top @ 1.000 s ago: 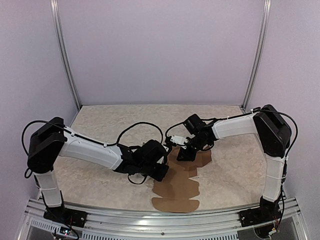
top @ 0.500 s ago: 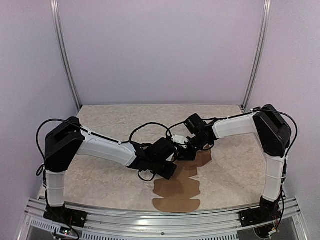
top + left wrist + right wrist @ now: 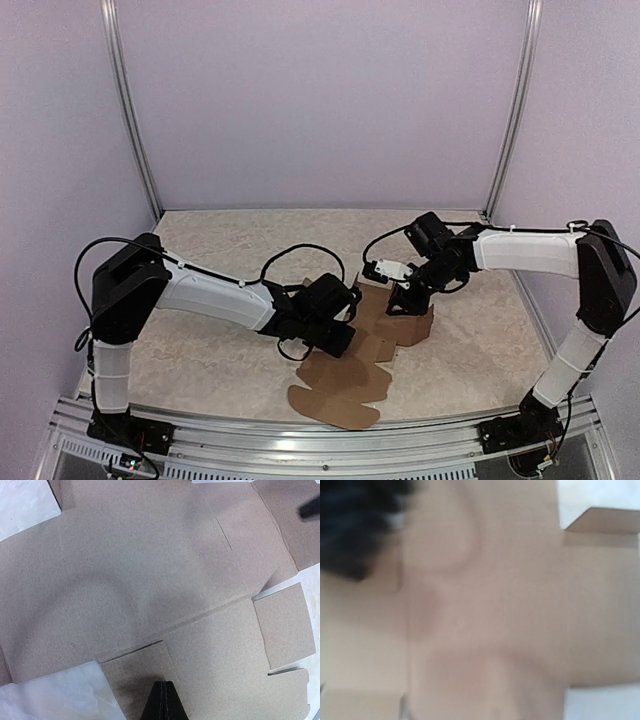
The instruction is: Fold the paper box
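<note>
The paper box [image 3: 345, 390] lies as a flat brown die-cut sheet near the table's front middle, and it fills the left wrist view [image 3: 150, 580] and the blurred right wrist view [image 3: 495, 605]. My left gripper [image 3: 343, 342] is shut, and its joined tips [image 3: 163, 685] rest on a small flap at the sheet's left side. My right gripper [image 3: 408, 303] hovers low over the sheet's far right panel. Its fingers do not show in its own view, so its state is unclear. One tab [image 3: 602, 522] stands slightly raised at the sheet's edge.
The marbled tabletop [image 3: 220, 250] is bounded by lilac walls and two metal posts [image 3: 130, 120]. An aluminium rail [image 3: 300, 440] runs along the near edge. Cables loop above both wrists. The dark blur [image 3: 355, 525] in the right wrist view is the left arm.
The left arm reached rightward onto the sheet. The right arm then swung right and outward, and the sheet turned with its near end shifted left.
</note>
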`<state>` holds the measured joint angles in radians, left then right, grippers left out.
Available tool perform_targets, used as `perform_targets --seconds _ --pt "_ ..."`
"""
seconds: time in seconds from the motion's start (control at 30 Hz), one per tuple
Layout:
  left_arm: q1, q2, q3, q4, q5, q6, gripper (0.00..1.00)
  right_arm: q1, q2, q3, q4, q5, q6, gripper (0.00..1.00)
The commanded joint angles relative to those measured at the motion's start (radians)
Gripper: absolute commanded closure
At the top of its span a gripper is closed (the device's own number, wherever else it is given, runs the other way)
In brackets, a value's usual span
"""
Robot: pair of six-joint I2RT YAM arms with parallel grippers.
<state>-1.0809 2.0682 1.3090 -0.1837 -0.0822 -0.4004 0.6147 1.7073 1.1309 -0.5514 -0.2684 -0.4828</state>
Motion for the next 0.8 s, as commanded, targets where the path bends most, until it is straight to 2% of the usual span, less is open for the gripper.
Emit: perform_targets --seconds 0.0,0.2,0.4,0.57,0.77 --pt "0.018 0.026 -0.030 -0.071 0.023 -0.009 1.00 0.000 -0.110 -0.141 -0.034 -0.012 -0.089 0.74" --pt "0.038 -0.002 -0.073 -0.026 0.069 -0.033 1.00 0.039 -0.156 -0.258 -0.023 -0.058 -0.180 0.85" --pt "0.073 -0.040 -0.143 0.070 0.191 -0.057 1.00 0.100 -0.108 -0.299 0.043 0.008 -0.189 0.88" --pt "0.073 -0.013 -0.110 0.054 0.219 -0.050 1.00 0.145 -0.055 -0.266 0.081 0.061 -0.160 0.88" --pt "0.073 0.007 -0.097 0.047 0.232 -0.049 1.00 0.150 -0.022 -0.155 0.056 -0.022 -0.127 0.88"
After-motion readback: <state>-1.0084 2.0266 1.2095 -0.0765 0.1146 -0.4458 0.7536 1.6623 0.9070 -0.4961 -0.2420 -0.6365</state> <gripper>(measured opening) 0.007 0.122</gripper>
